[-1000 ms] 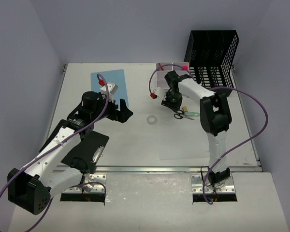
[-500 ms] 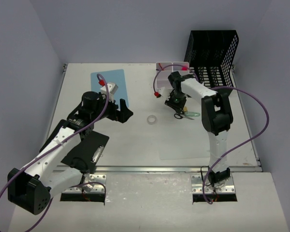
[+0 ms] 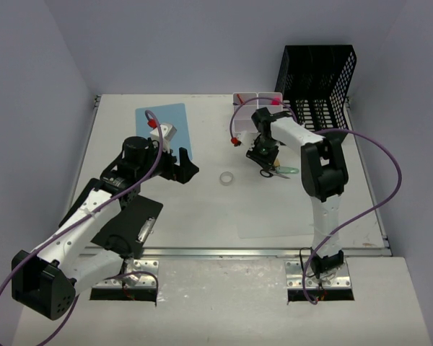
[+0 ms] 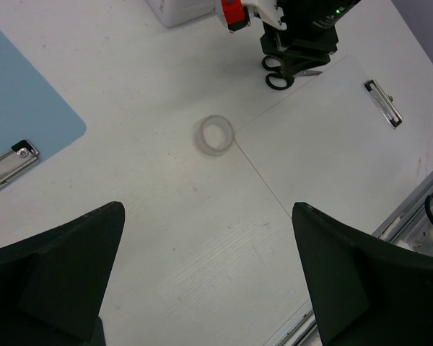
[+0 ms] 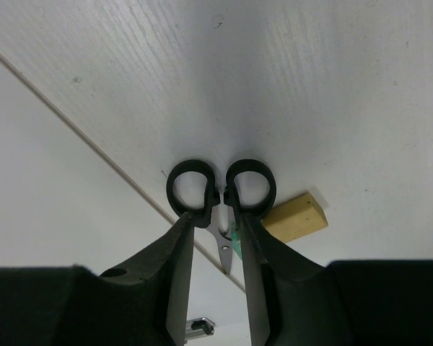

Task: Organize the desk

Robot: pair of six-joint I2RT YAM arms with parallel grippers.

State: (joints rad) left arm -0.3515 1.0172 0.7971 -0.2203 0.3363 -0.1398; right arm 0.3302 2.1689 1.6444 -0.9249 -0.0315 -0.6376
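Observation:
The desk (image 3: 195, 209) is a large off-white tabletop with a metal rail along its near edge. Black-handled scissors (image 3: 268, 172) lie flat on it at the back right. My right gripper (image 3: 263, 157) points straight down over them. In the right wrist view its fingers (image 5: 180, 245) stand close together on either side of the scissors' neck (image 5: 251, 165), touching the base of the handle loops; the gripper (image 5: 213, 218) is slightly open. My left gripper (image 3: 184, 166) hovers left of centre, wide open and empty (image 4: 209, 274).
A yellow eraser block (image 5: 294, 216) lies beside the scissors' handles. A clear tape ring (image 3: 226, 177) sits mid-desk. White compartment bins (image 3: 256, 101) and a black mesh rack (image 3: 317, 79) stand at the back right. A blue clipboard (image 3: 166, 122), a white clipboard (image 3: 274, 216) and a black clipboard (image 3: 123, 223) lie flat.
My right gripper has moved from beside the white bins, right and nearer, onto the scissors, and has stayed there for the last half second. The left arm has not moved.

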